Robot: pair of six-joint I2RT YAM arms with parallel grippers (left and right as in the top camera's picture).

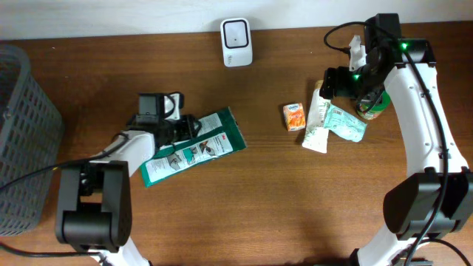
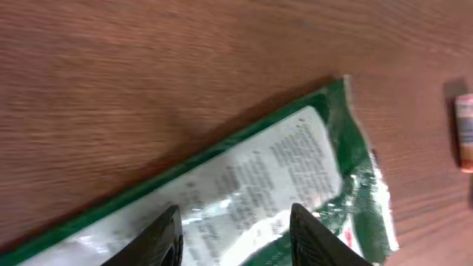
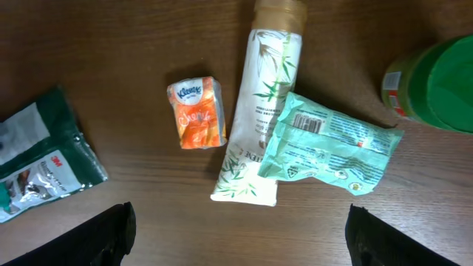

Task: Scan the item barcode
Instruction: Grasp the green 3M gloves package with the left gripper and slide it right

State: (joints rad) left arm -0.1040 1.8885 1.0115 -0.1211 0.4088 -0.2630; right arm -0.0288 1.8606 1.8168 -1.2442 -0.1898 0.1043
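Dark brown wooden table against a white wall.

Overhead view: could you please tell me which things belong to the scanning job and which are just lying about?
Job: green packet, left gripper, white device, probably the scanner.
Lying about: tissue pack, bamboo tube, mint pouch, green-lidded jar, basket.

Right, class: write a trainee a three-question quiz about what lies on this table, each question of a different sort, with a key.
1. Which item shows a barcode in the right wrist view? A) mint packet B) orange tissue pack C) green-lidded jar
2. True or false: the mint packet lies partly on the bamboo-print tube.
3. Which claw is over the dark green packet?
Key: 1 A; 2 true; 3 the left claw.
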